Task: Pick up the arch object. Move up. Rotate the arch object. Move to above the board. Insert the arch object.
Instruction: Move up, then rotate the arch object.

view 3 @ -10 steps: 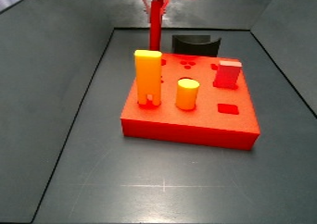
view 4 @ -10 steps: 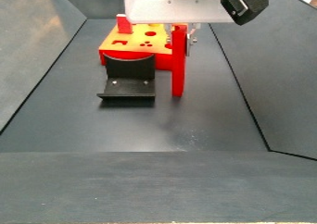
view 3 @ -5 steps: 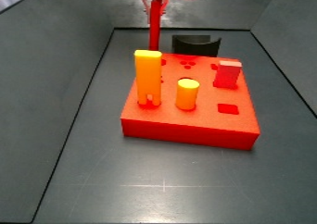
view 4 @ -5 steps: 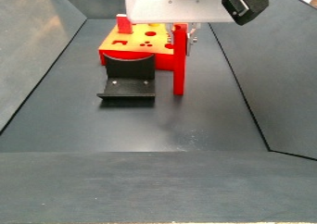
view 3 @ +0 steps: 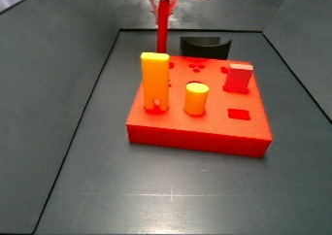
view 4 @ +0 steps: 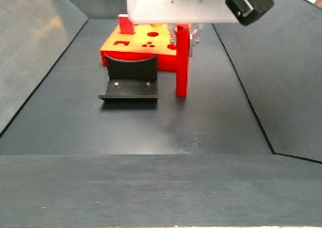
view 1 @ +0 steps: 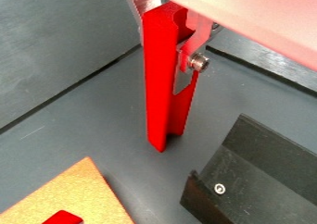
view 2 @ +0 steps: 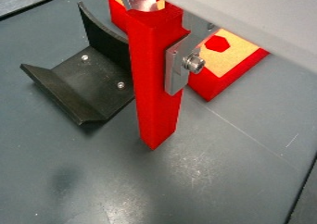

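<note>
Red arch object (view 4: pixel 183 64) between gripper (view 2: pixel 168 56) fingers (view 2: pixel 190 61)

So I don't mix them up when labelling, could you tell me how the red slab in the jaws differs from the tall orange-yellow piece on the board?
The slab is plain red; the orange-yellow piece is two-toned, yellow on top.
The slab hangs in the gripper behind the board; the orange-yellow piece stands on the board, untouched.
The slab is solid to its end; the orange-yellow piece is notched at its foot.
Both are tall and upright.

one gripper (view 4: pixel 184 29) up at the top, closed on one arch object (view 4: pixel 183 64). one board (view 3: pixel 208 117), carrying perhaps three upright pieces. one black curved-top block (view 4: pixel 130 83) on the floor.
</note>
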Tool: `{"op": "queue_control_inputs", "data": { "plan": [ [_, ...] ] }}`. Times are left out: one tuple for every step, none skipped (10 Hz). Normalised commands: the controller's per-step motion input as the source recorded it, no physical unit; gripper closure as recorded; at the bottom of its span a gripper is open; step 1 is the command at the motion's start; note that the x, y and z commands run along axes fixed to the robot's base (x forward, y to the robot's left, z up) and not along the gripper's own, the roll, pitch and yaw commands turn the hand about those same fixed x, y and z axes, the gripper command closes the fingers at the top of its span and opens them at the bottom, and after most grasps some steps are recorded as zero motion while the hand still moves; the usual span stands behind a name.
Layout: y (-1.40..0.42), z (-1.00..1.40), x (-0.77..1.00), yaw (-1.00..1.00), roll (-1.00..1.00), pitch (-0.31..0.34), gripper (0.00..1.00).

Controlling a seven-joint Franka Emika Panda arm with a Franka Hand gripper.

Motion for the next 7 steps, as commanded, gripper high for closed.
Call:
{"op": "queue_control_inputs", "data": {
  "plan": [
    [0.04,0.84,0.03,-0.02,0.0,-0.01,1.0],
    [0.04,0.74,0.01,-0.03,0.0,0.014,1.0],
    [0.03,0.53,0.01,-0.03,0.01,0.034,1.0],
    [0.02,0.36,0.01,-0.02,0.01,0.049,1.0],
    [-0.22,1.0,-0.48,0.0,0.0,0.0,1.0],
    [-0.24,1.0,-0.51,0.01,0.01,-0.016,1.0],
    [-0.19,1.0,-0.48,0.02,0.02,-0.05,1.0]
  ]
}}
